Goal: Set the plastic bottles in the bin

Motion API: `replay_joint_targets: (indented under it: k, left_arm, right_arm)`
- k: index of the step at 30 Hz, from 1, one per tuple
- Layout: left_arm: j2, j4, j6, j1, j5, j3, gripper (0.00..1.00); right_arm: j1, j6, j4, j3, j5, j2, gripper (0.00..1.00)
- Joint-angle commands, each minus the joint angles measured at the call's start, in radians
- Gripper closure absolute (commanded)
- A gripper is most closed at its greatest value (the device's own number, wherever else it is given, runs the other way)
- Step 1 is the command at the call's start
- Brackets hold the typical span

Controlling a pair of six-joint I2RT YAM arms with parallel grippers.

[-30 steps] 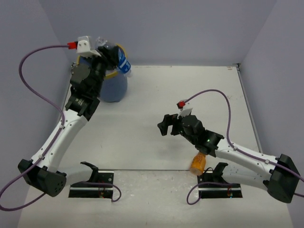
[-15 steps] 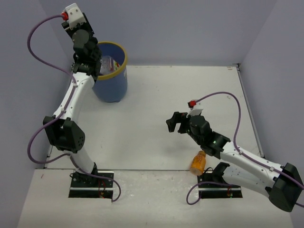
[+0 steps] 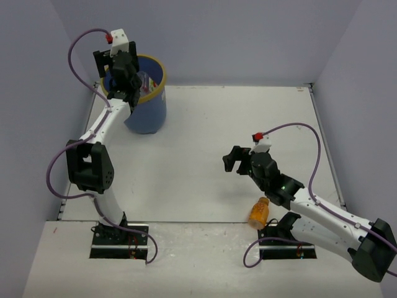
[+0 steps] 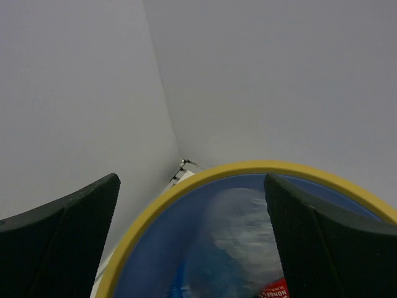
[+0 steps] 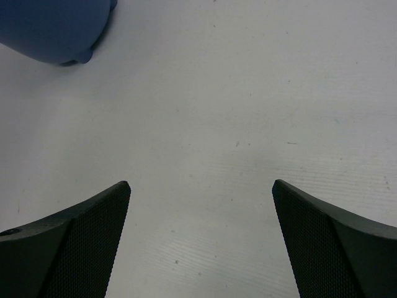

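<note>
The only orange bottle [image 3: 258,212] on the table [image 3: 186,136] sits near the front edge, right of centre, close under the right forearm. Its long axis seems to run near-to-far, neck pointing far. The right hand [image 3: 234,160], spread wide and empty, hovers just beyond it to the far left, much the closer. The left hand [image 3: 113,67], also spread, hangs over the bin [image 3: 156,89], far left.

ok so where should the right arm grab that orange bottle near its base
Across the fat middle of the orange bottle, from above. It looks to lie with its cap pointing away from the bases, so close on its two long sides; the neck is narrower and close by the right arm. The right tool is open.
</note>
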Motion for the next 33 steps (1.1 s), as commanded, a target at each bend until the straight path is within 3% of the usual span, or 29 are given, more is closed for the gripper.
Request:
replay_joint_targets:
  k: [1, 5, 9, 11, 14, 16, 22, 25, 29, 33]
  left_arm:
    - [-0.112, -0.022, -0.048, 0.009, 0.054, 0.010, 0.00]
    - [-0.174, -0.090, -0.069, 0.009, 0.165, 0.044, 0.00]
    - [-0.243, -0.221, -0.121, 0.011, 0.402, 0.127, 0.00]
    - [-0.304, -0.293, -0.165, 0.005, 0.603, 0.130, 0.00]
    - [-0.355, -0.371, -0.195, -0.025, 0.751, 0.126, 0.00]
    - [-0.389, -0.396, -0.209, -0.074, 0.754, 0.100, 0.00]
    - [-0.466, -0.383, -0.259, -0.250, 0.873, -0.111, 0.00]
    - [-0.491, -0.370, -0.358, -0.289, 0.925, -0.214, 0.00]
    - [-0.547, -0.254, -0.415, -0.347, 0.924, -0.458, 0.00]
    - [-0.649, -0.205, -0.458, -0.503, 0.942, -0.694, 0.00]
  right_arm:
    - [-0.009, 0.026, 0.012, -0.005, 0.049, -0.014, 0.01]
    - [-0.016, 0.037, -0.008, 0.009, 0.050, -0.007, 0.01]
    - [-0.029, 0.080, -0.026, 0.003, 0.071, -0.038, 0.01]
    - [-0.072, 0.107, -0.043, 0.002, 0.058, -0.061, 0.01]
    - [-0.187, 0.121, -0.055, 0.006, -0.006, -0.068, 0.01]
    - [-0.248, 0.121, -0.069, 0.020, -0.043, -0.064, 0.01]
    - [-0.378, 0.139, -0.113, 0.046, -0.093, -0.047, 0.01]
    - [-0.428, 0.156, -0.121, 0.033, -0.112, -0.039, 0.01]
    - [-0.480, 0.161, -0.124, 0.022, -0.146, -0.034, 0.01]
    - [-0.502, 0.176, -0.124, 0.000, -0.102, -0.036, 0.01]
